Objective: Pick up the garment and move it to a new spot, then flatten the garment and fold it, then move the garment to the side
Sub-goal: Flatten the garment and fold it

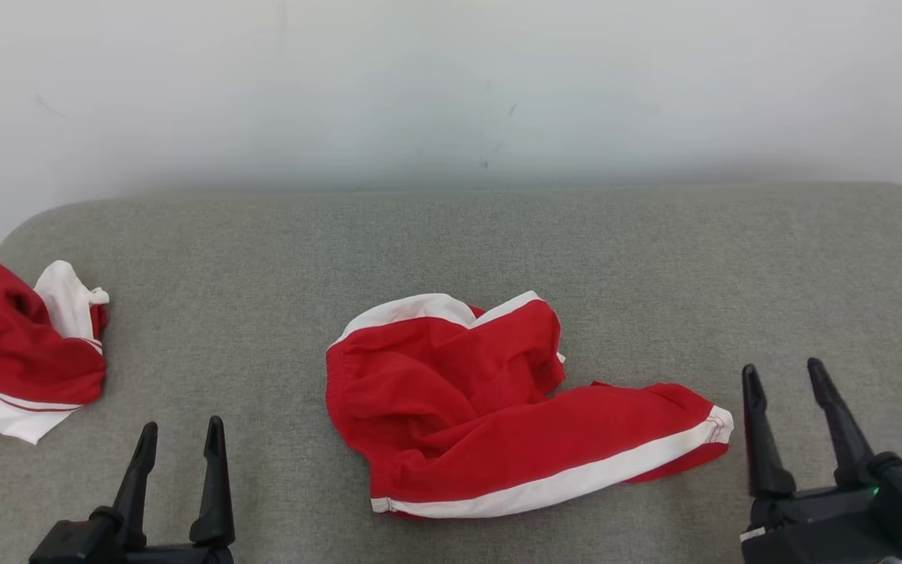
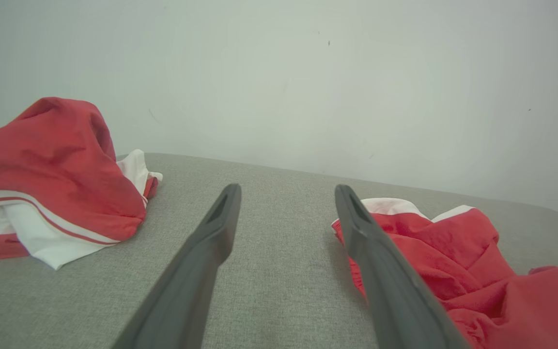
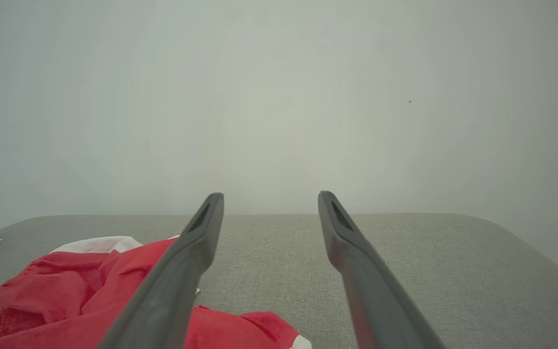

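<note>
Cushion (image 1: 451,251), grey woven fabric, spans the width below a pale wall (image 1: 451,78). Red garment (image 1: 482,407) with white trim lies crumpled at the cushion's middle, between the two grippers and touched by neither. Second red-and-white garment (image 1: 12,352) is bunched at the cushion's left edge. Right gripper (image 1: 781,366) sits just beside the garment's right end, fingers spread wide, nothing between them. Left gripper (image 1: 182,424) sits at front left, fingers likewise apart and empty.

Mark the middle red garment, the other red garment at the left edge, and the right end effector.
middle red garment (image 1: 451,399): head view, crumpled red centre.
left red garment (image 1: 12,352): head view, red upper fold.
right end effector (image 1: 781,366): head view, midway between open fingertips.
</note>
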Available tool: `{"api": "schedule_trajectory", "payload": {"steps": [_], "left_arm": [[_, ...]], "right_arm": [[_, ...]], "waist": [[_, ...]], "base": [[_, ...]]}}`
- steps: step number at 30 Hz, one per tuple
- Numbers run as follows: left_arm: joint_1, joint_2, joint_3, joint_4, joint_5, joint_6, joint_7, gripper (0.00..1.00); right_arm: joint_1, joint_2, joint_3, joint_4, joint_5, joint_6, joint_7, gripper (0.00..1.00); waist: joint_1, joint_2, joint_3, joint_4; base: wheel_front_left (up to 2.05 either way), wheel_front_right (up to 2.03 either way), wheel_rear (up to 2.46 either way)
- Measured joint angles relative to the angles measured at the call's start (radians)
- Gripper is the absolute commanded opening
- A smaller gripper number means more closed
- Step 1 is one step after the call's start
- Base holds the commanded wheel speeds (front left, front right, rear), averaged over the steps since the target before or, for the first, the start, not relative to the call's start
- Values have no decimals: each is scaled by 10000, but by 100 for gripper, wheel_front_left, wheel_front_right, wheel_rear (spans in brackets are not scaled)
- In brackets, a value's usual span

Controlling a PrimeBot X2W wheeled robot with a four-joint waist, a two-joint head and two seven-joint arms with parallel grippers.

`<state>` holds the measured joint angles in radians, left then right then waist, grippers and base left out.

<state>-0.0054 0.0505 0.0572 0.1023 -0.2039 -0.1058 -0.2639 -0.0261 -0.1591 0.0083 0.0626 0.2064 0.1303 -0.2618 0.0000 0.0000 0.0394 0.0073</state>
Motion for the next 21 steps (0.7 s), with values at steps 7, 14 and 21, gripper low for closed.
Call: {"api": "schedule_trajectory", "payload": {"steps": [7,14,21], "left_arm": [[135,0,17,-12,23,-4,0,100],[337,0,-4,48,186,-61,0,100],[343,10,-27,82,194,-98,0,100]], "right_arm": [[479,349,71,-61,-150,0,0,100],[792,422,128,123,-222,0,-21,100],[802,443,242,217,-316,0,-23,100]], "waist": [[0,1,-182,-55],[0,0,-352,-149],[0,0,-428,-178]], "base": [[0,0,0],[0,0,0],[0,0,0]]}}
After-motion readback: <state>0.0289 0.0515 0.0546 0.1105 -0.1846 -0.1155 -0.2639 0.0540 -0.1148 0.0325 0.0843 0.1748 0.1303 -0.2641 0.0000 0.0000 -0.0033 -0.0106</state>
